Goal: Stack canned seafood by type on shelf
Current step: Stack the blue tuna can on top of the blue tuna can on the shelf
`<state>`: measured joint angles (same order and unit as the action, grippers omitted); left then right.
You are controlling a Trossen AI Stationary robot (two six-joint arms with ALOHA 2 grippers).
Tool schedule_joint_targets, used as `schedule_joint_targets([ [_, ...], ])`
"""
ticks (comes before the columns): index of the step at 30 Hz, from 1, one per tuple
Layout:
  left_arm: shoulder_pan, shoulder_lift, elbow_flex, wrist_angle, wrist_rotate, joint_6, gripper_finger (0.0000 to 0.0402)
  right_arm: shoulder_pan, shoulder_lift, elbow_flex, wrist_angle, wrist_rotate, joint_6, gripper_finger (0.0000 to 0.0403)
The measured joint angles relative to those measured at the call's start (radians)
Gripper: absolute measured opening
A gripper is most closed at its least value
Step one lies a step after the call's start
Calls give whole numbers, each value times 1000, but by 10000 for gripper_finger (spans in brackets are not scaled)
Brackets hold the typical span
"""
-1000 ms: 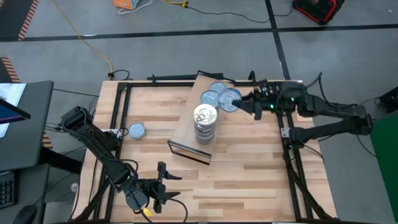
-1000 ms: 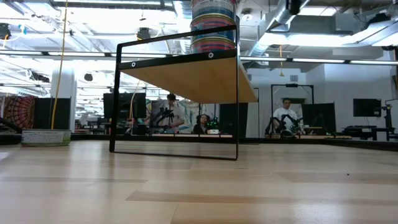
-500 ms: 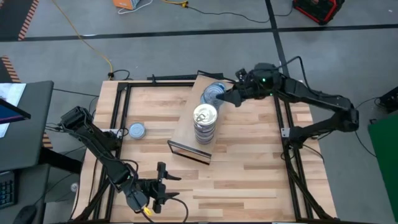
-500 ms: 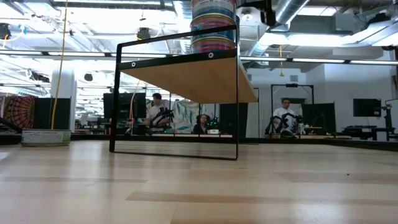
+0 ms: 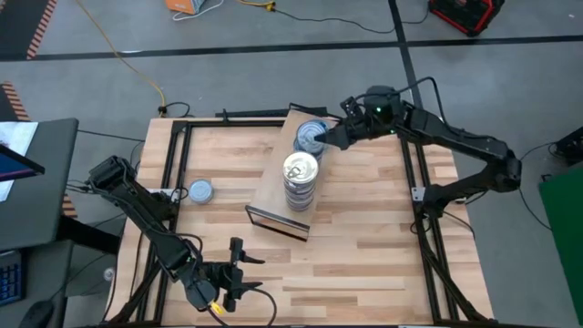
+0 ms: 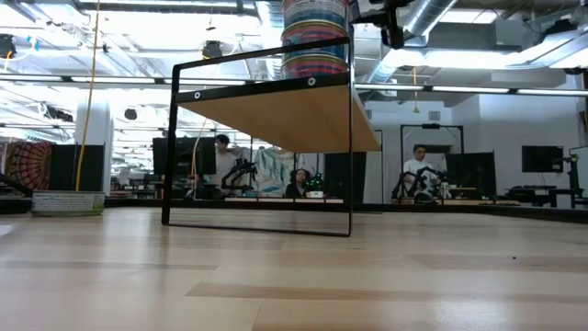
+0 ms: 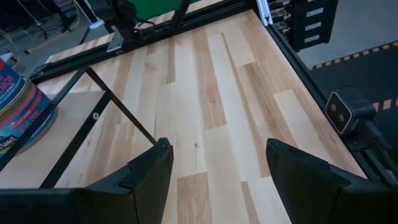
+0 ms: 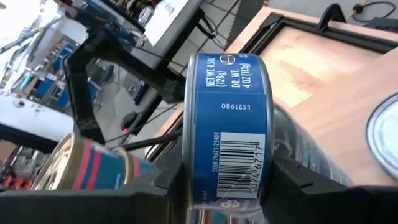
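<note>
The shelf [image 5: 273, 187] is a light-wood board lying slantwise mid-table. A stack of gold-lidded cans [image 5: 301, 178] stands on it, also seen in the low view as a striped stack [image 6: 315, 37]. Blue-grey cans [image 5: 310, 137] sit at the shelf's far end. My right gripper [image 5: 326, 138] hovers there, shut on a blue can [image 8: 227, 124]. One more can [image 5: 200, 191] lies on the table at the left. My left gripper [image 7: 214, 168] waits open near the table's near edge. My right gripper pinches the blue can between its two fingers, one finger [image 8: 168, 180] on each flat face, so the printed side wall [image 8: 230, 155] faces the wrist camera. The fingers come slanting down from the table's right. The can is level and lifted clear.
The shelf's dark metal frame [image 6: 262, 147] stands at its near end, holding the board off the table. Bare slatted tabletop [image 5: 364, 246] lies near and right of the shelf. Black rails [image 5: 424, 210] run along the table's sides.
My right gripper has carried the blue can toward the table's left, from beside the shelf's far right corner to over the blue cans at its far end, turning as it went. The can stays held clear.
</note>
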<state>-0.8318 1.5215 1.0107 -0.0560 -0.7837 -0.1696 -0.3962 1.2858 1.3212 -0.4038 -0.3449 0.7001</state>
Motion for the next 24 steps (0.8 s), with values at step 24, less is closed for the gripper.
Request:
schedule_joint_targets([
  [24, 0, 0, 0, 1, 2, 0, 249, 11, 3, 0, -84, -47, -20, 265],
])
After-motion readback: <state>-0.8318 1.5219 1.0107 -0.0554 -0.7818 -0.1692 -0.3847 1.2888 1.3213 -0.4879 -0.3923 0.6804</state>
